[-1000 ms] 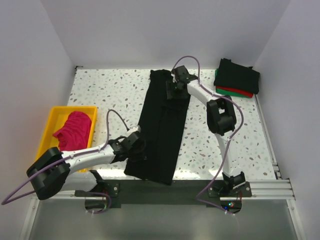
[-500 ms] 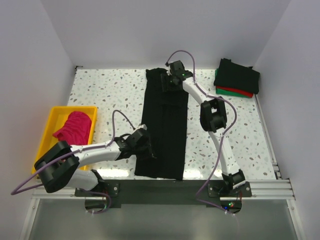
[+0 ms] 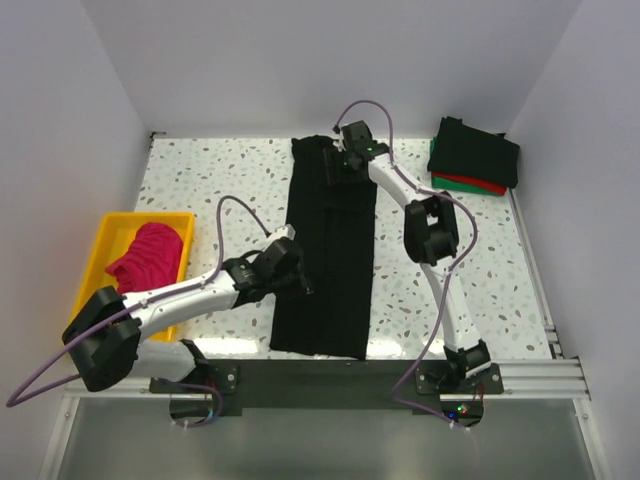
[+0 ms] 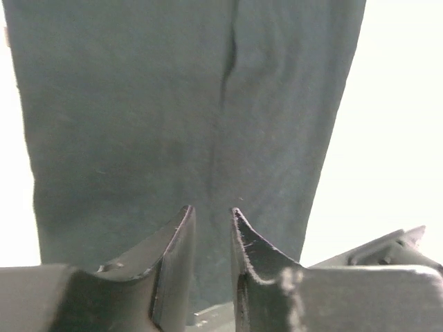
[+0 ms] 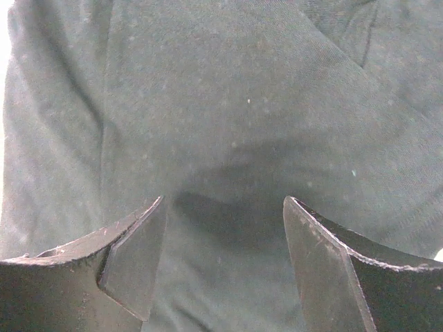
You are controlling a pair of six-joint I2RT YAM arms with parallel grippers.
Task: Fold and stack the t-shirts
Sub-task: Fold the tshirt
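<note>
Your black t-shirt (image 3: 325, 250) lies as a long strip from the table's (image 3: 200, 180) far edge to its near edge, sides apparently folded in. The right gripper (image 5: 221, 200) is spread wide over the far end and the left gripper (image 4: 211, 211) is narrowly parted; both are empty. Next, likely: pinch one end and fold it crosswise.

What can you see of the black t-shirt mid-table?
The black t-shirt is soft cloth folded lengthwise into a long narrow strip. It lies flat on the speckled table, back edge to front. The left claw hangs open over its near left edge, the right claw over its far end; neither holds it.
</note>
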